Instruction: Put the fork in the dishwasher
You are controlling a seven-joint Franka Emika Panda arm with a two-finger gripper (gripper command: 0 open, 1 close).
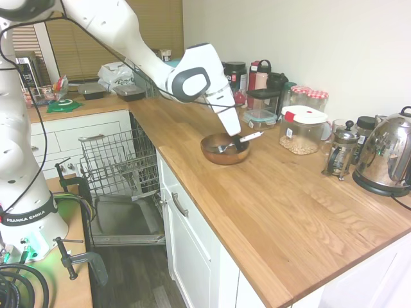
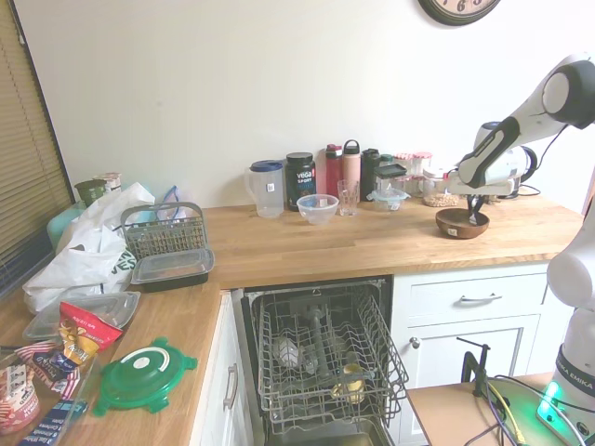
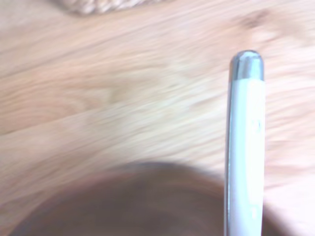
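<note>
**Fork gripped over the bowl**

We see the gripper [image 1: 239,142] closed on the fork [image 1: 247,138] above the brown wooden bowl [image 1: 223,149] on the wooden counter [image 1: 289,199]. The fork's handle sticks out past the bowl's rim. The dishwasher [image 2: 325,358] stands open well apart, its 1 wire rack [image 1: 119,160] pulled out.

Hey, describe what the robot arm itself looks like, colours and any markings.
The arm is glossy white with rounded, tube-like segments and grey caps at the joints. Its base carries white "FRANKA EMIKA" lettering on a dark band, with a green light glowing beneath. A thin black cable runs along the arm toward the gripper, whose fingers are dark.
</note>
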